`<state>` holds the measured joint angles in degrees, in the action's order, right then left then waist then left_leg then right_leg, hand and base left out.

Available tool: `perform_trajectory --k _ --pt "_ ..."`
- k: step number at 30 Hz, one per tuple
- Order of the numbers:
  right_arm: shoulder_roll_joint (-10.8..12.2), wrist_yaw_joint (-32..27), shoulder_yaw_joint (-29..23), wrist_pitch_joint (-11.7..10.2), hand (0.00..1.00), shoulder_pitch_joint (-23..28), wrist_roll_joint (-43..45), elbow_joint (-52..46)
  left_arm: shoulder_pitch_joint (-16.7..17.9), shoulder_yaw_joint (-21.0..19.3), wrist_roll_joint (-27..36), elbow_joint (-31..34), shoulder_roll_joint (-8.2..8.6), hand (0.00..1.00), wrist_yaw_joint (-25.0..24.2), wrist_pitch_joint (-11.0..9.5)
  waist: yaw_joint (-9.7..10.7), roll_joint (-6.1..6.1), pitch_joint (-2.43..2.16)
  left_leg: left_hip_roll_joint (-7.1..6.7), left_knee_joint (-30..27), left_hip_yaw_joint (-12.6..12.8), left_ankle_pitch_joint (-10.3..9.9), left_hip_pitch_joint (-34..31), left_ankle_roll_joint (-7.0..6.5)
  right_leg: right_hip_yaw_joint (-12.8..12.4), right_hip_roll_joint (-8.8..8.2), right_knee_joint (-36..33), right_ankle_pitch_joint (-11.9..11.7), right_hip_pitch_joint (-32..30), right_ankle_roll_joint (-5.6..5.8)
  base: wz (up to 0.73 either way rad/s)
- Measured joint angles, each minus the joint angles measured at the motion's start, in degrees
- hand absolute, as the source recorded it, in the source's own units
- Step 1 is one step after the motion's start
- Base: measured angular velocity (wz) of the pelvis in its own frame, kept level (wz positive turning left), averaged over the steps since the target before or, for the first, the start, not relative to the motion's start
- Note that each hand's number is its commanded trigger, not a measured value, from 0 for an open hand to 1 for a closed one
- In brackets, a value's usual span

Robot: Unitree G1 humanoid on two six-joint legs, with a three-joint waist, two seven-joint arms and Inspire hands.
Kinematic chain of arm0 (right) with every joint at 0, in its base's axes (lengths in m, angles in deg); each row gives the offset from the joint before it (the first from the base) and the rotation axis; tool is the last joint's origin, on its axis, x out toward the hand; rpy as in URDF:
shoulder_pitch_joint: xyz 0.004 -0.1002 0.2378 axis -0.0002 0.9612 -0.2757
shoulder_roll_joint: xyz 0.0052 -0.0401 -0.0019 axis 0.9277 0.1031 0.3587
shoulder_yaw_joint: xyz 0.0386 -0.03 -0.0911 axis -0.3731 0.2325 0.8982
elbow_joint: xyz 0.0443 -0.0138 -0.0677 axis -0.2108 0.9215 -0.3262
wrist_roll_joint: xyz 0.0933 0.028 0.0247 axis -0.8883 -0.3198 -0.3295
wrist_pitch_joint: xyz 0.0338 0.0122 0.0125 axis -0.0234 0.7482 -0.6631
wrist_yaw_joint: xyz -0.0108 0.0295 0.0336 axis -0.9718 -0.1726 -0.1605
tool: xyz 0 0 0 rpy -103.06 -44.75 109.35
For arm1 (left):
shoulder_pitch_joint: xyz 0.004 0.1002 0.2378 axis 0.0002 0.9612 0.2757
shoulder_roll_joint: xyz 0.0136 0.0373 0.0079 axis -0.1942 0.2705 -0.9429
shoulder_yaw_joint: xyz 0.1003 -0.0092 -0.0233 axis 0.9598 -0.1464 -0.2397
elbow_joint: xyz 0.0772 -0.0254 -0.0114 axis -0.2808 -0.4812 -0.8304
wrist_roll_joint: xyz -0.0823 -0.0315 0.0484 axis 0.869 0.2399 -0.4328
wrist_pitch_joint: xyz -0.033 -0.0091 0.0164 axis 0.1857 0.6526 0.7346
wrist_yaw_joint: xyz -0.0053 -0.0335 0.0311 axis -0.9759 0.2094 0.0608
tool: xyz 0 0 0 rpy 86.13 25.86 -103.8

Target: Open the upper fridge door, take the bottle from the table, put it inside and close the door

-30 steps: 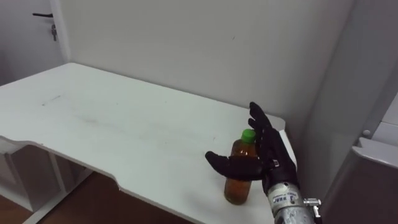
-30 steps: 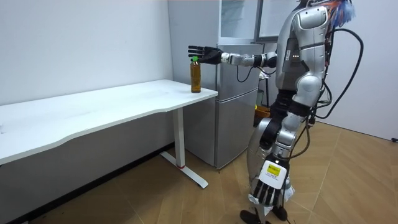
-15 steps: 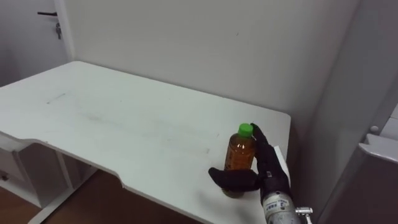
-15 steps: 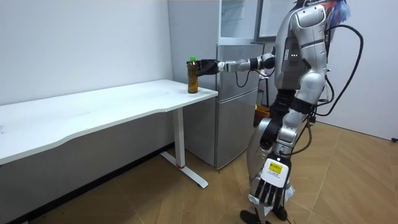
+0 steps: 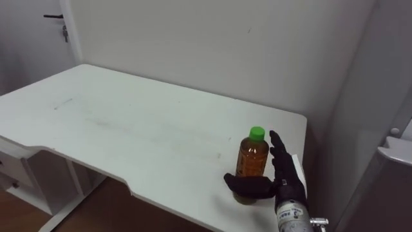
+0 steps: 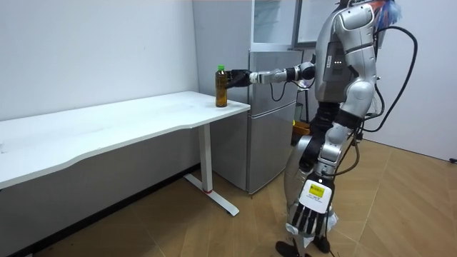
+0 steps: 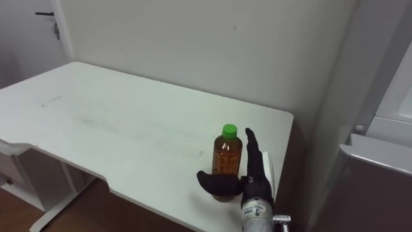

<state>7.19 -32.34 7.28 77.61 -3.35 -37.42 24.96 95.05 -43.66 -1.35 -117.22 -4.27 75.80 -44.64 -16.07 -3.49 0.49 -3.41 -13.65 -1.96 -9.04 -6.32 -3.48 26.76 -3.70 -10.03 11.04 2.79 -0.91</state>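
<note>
Our right hand [image 5: 283, 183] stands open around the bottle [image 5: 252, 158] on the desk [image 5: 129, 129], thumb across its lower part; left hand [image 6: 307, 218] hangs relaxed.

Bottle [image 5: 252, 159] on table [image 5: 129, 129], fridge [image 5: 380, 193] rightward

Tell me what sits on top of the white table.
One upright amber bottle near the right end of the table, the open right hand beside it. Its thumb crosses the bottle's lower part.

Bright, soft, even light lies over the white table [image 5: 129, 122]; my right hand [image 5: 284, 175] stands dark against it at five o'clock. The floor [image 5: 109, 207] at seven o'clock sits in shade.
</note>
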Motion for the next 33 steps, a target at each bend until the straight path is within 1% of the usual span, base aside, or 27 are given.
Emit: perform_trajectory --k 1,5,7,10,13,14,15,16,18,20,23,27,29,30,31,33 --pt "0.0 -0.1 0.0 0.0 0.0 0.0 -0.2 0.3 0.0 0.0 0.9 0.0 -0.02 0.0 0.1 0.0 0.0 0.0 0.0 -0.02 0.0 0.0 0.0 0.0 -0.03 0.0 -0.03 -0.1 0.0 0.0 0.0 0.0" --pt "0.0 -0.8 0.0 0.0 0.0 0.0 -1.2 2.5 0.0 0.4 1.0 -0.2 -0.03 0.0 0.2 0.0 0.0 0.07 0.07 -0.08 -0.1 0.0 0.1 0.0 -0.18 0.1 -0.25 -0.6 0.0 -0.1 0.03 0.02" --pt "0.0 -1.2 -0.3 0.0 0.0 -0.1 -3.0 4.2 0.0 1.7 2.0 -0.2 -0.04 0.0 1.1 -0.1 0.0 0.1 0.08 -0.22 -0.1 -0.1 0.2 -0.1 -0.3 0.2 -0.37 -0.7 -0.1 -0.1 0.19 0.0" --pt "0.0 -1.3 -0.8 0.0 0.0 -0.1 -3.2 4.8 -0.2 2.2 2.1 -0.2 -0.01 0.0 1.1 -0.1 0.0 0.12 0.09 -0.27 -0.2 -0.2 0.3 -0.7 -0.42 0.3 -0.43 -0.8 -0.2 -0.8 0.38 0.0" --pt "0.1 -2.7 -1.0 0.0 0.0 -0.5 -5.5 5.6 -0.2 2.6 3.6 -0.3 -0.05 0.0 1.1 -0.1 0.0 0.56 0.38 -0.43 -0.3 -0.4 0.4 -1.0 -0.58 0.4 -0.56 -0.9 -0.3 -1.0 0.47 0.02" --pt "0.2 -3.0 -1.1 0.0 0.0 -0.7 -5.6 5.9 -0.3 2.9 4.2 -0.4 -0.05 0.0 1.1 -0.1 0.0 0.56 0.38 -0.45 -0.3 -0.4 0.4 -1.1 -0.6 0.5 -0.61 -1.0 -0.3 -1.1 0.48 0.03" --pt "0.2 -3.4 -1.3 0.0 0.0 -0.8 -5.6 6.2 -0.3 3.4 5.5 -0.5 -0.04 0.0 1.2 -0.1 0.0 0.61 0.41 -0.49 -0.3 -0.5 0.4 -1.3 -0.64 1.0 -0.76 -1.4 -0.3 -1.4 0.48 0.06" --pt "0.2 -3.7 -1.6 0.0 0.0 -0.8 -5.6 6.3 -0.3 3.6 6.9 -0.6 0.0 0.0 1.2 -0.1 0.0 0.84 0.56 -0.52 -0.5 -0.7 0.5 -1.6 -0.69 1.9 -0.95 -1.8 -0.3 -1.7 0.49 0.07" --pt "0.2 -4.1 -2.7 0.0 0.0 -0.8 -5.5 6.6 -0.4 4.3 7.6 -0.7 0.01 0.0 1.1 -0.1 0.0 0.88 0.58 -0.64 -0.9 -1.0 0.5 -2.2 -0.76 3.3 -1.15 -1.8 -0.3 -2.0 0.49 0.09" --pt "0.2 -4.7 -3.3 0.0 0.0 -0.8 -5.4 6.6 -0.4 4.5 7.6 -0.7 0.01 0.0 1.1 -0.1 -0.1 0.78 0.49 -0.81 -1.0 -1.2 0.7 -3.0 -0.91 3.4 -1.31 -1.9 -0.3 -2.7 0.49 0.06" --pt "0.2 -5.9 -3.2 0.0 0.0 -1.2 -5.5 7.6 -0.4 4.6 8.7 -0.6 -0.03 0.0 1.1 -0.1 -0.1 0.95 0.61 -0.97 -0.9 -1.2 1.2 -3.8 -1.07 3.5 -1.63 -2.5 -0.3 -3.9 0.51 0.0" --pt "0.1 -7.7 -3.2 -0.2 0.0 -2.3 -5.7 10.7 -1.2 6.4 9.9 -0.9 -0.28 0.0 1.3 -0.3 -0.1 0.85 0.64 -1.17 -0.9 -1.3 1.6 -5.1 -1.27 3.5 -1.85 -2.7 -0.4 -5.3 0.59 0.0" --pt "0.1 -8.4 -3.2 -0.5 0.0 -3.1 -6.9 11.3 -2.0 7.4 10.0 -1.9 -0.3 0.0 1.3 -1.0 -0.1 0.78 0.61 -1.22 -0.7 -1.2 1.7 -5.1 -1.32 3.4 -1.92 -2.7 -0.5 -5.3 0.62 0.0" --pt "0.1 -8.5 -3.2 -0.5 0.0 -3.6 -7.3 12.0 -2.5 8.0 10.0 -2.5 -0.36 0.0 1.4 -1.3 -0.2 0.63 0.61 -1.24 -0.7 -1.2 1.7 -5.1 -1.34 3.5 -1.94 -2.7 -0.5 -5.3 0.63 0.0" --pt "0.1 -8.5 -3.2 -0.5 0.0 -4.1 -7.3 12.5 -2.9 8.1 10.0 -2.6 -0.35 0.0 1.3 -1.5 -0.3 0.4 0.73 -1.25 -0.7 -1.2 1.7 -5.1 -1.35 3.5 -1.94 -2.7 -0.5 -5.4 0.63 0.0" --pt "0.2 -8.6 -3.1 -0.6 0.0 -4.7 -7.2 12.9 -3.3 8.1 10.0 -2.6 -0.35 0.0 1.6 -1.8 -0.7 -0.13 0.74 -1.25 -0.4 -1.2 1.8 -5.3 -1.28 3.3 -1.93 -2.8 -0.5 -5.9 0.6 -0.05"
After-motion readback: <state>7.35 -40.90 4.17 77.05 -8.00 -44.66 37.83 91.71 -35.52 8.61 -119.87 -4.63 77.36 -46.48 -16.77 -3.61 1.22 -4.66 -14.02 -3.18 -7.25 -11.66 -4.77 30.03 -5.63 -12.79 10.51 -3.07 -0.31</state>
